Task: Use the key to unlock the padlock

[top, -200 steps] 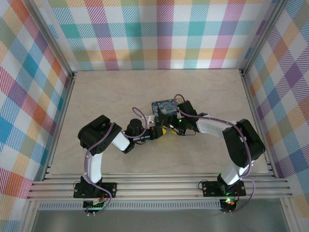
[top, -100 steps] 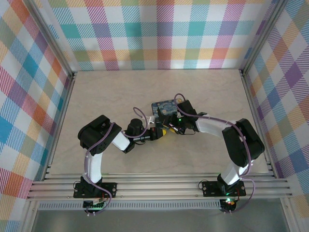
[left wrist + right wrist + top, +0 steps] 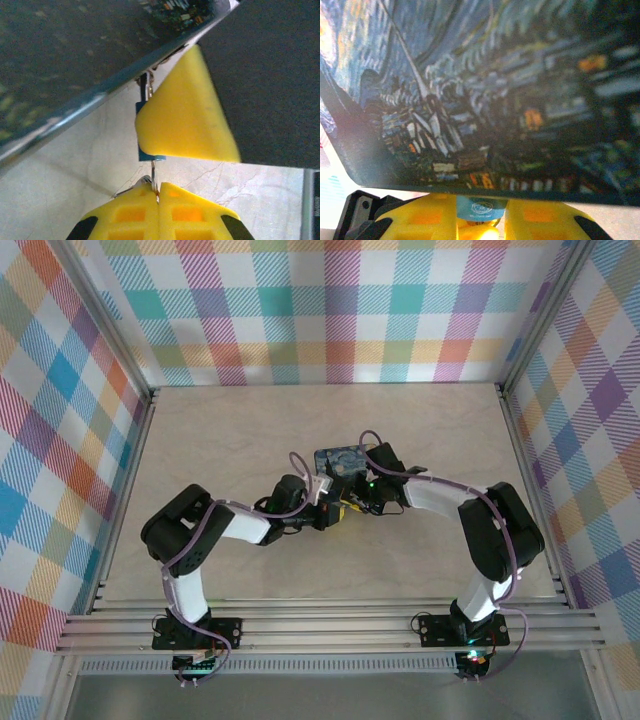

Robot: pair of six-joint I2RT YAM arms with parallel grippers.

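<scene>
Centrally on the table point(image 3: 220, 430), the padlock point(image 3: 481, 208) is clamped between the pads of the right gripper point(image 3: 481, 214), just at 6 o'clock of the painted box point(image 3: 485, 90). The key point(image 3: 152, 179) is pinched by the left gripper point(image 3: 158, 194), whose fingers are pressed together. It is pointed toward 3 o'clock, its tip at the padlock's lower edge.

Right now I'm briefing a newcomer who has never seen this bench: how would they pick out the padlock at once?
Find the square box with the swirling painting print, mid-table. At its near edge, the yellow-fingered right gripper brackets the padlock. It is a tiny light-blue block, far smaller than the dark box.
</scene>
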